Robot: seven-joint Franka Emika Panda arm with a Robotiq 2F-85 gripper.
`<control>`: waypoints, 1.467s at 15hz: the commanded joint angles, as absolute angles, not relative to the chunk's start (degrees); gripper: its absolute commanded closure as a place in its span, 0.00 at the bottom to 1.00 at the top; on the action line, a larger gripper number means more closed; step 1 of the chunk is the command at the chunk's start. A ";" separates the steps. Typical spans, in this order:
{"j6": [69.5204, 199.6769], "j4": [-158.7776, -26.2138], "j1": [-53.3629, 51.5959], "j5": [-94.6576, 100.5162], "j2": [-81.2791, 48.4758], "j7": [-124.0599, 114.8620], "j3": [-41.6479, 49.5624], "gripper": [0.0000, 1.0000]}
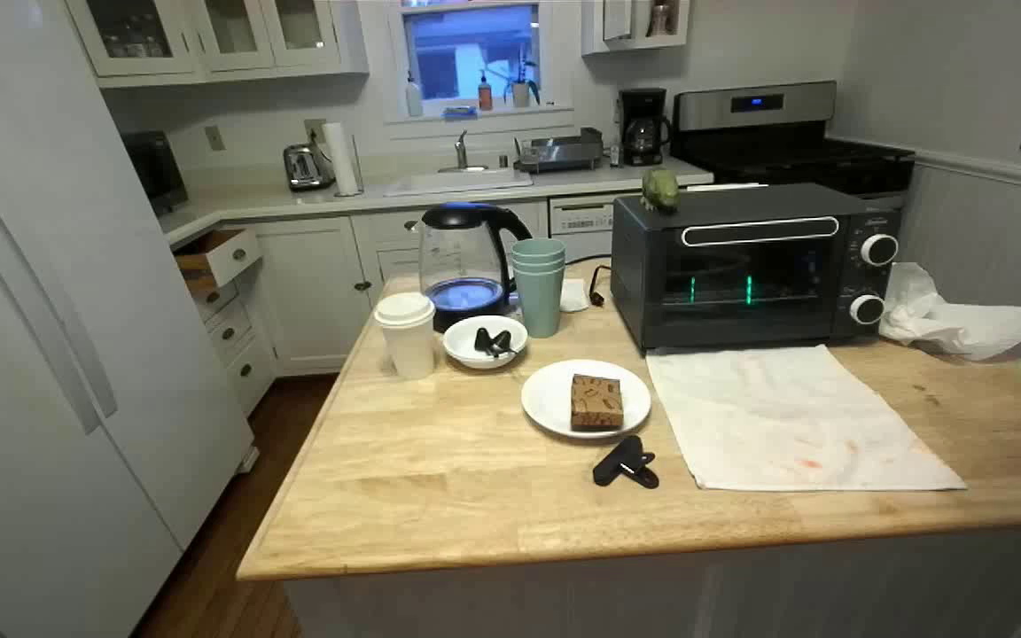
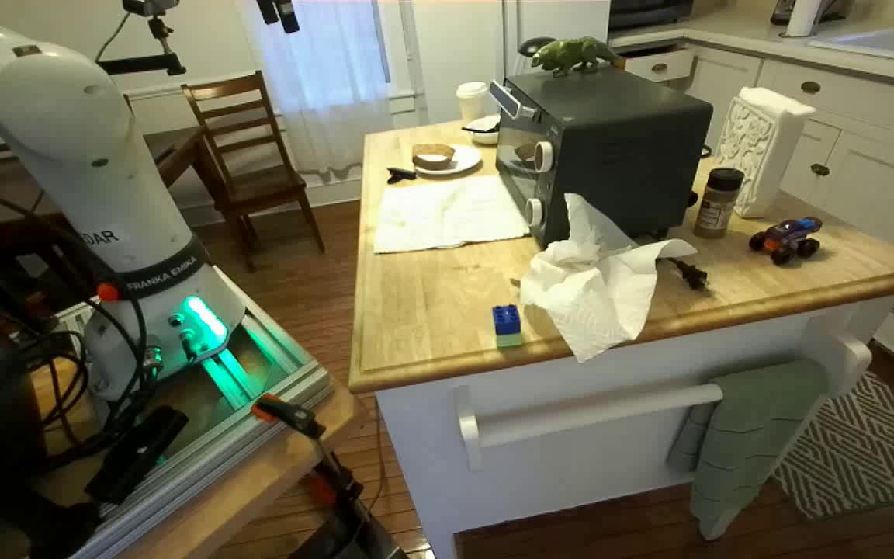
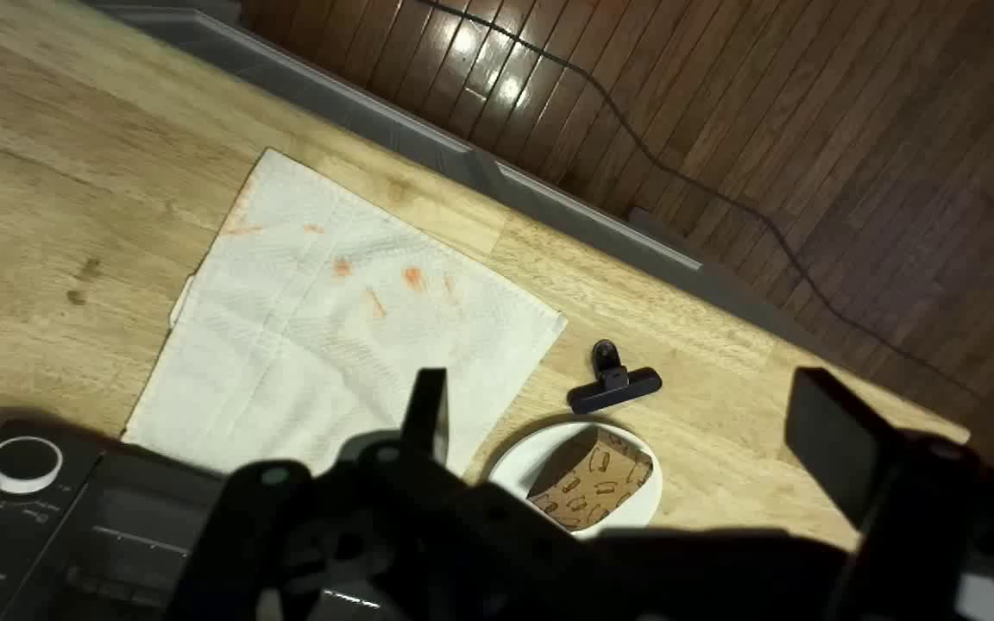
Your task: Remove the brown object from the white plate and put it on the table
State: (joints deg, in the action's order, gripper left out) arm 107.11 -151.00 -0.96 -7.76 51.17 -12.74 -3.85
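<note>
The brown object [image 1: 596,403] is a chunky block with dark markings and lies on the white plate [image 1: 544,400]. The plate rests on the light-wood table [image 1: 440,478]. In an exterior view, the block [image 2: 433,157] and plate [image 2: 466,161] are at the far end of the table [image 2: 439,291]. In the wrist view, the block [image 3: 598,481] and plate [image 3: 649,498] show below and between the fingers, the plate partly hidden by the gripper body. My gripper [image 3: 623,410] is open and empty, high above the table. Dark finger parts show at the top edge of an exterior view [image 2: 280,12].
A black clip [image 1: 626,462] lies beside the plate. A white cloth [image 1: 794,421] lies in front of the toaster oven [image 1: 750,275]. A small bowl [image 1: 466,353], white cup [image 1: 408,341], green cups [image 1: 539,292] and kettle [image 1: 466,266] stand behind the plate.
</note>
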 commanded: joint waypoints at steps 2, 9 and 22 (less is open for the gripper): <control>106.90 -150.84 -0.42 -8.09 51.15 -12.39 -4.23 0.00; 114.09 -145.75 2.88 -6.83 40.54 -29.30 -15.72 0.00; 98.06 -113.32 25.87 21.34 -0.89 -63.62 -40.47 0.00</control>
State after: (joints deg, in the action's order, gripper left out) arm 106.26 -122.95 24.36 14.67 10.26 -57.03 -37.18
